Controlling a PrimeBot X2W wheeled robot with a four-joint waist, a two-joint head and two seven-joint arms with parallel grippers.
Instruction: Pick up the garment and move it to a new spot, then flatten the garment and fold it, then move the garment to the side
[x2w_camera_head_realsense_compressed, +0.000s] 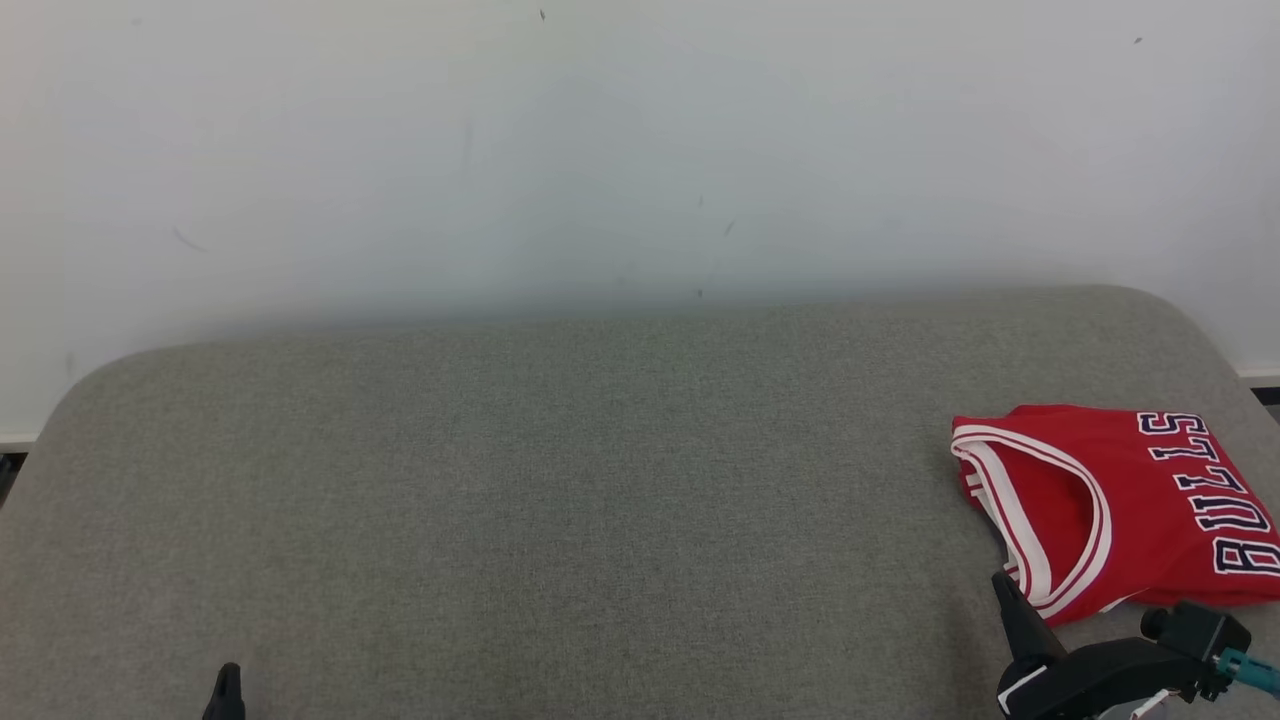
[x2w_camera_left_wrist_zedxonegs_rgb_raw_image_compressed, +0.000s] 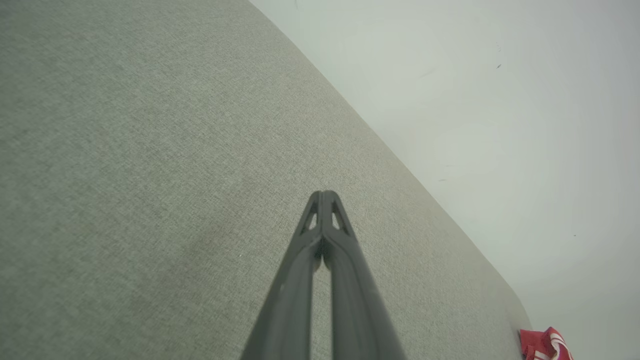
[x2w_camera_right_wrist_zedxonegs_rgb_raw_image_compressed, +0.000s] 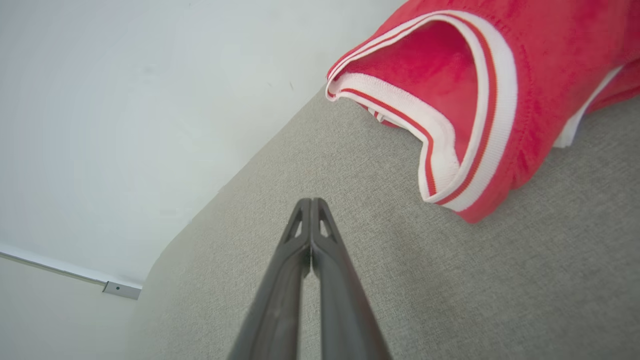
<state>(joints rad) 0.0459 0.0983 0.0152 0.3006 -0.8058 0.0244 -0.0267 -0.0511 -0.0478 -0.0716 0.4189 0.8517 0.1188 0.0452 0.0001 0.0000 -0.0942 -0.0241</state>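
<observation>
The right gripper rises from the lower right of the head frame, its dark fingers pressed together and holding nothing, with the tip just beside the garment's collar. The left gripper pokes up at the lower left edge, likewise pressed shut and empty, well apart from the garment. The garment is a folded red jersey with white-and-red ribbed trim and dark lettering, lying at the right edge. The desk has a grey woven cover and rounded corners. A plain white wall fills the upper frame.
</observation>
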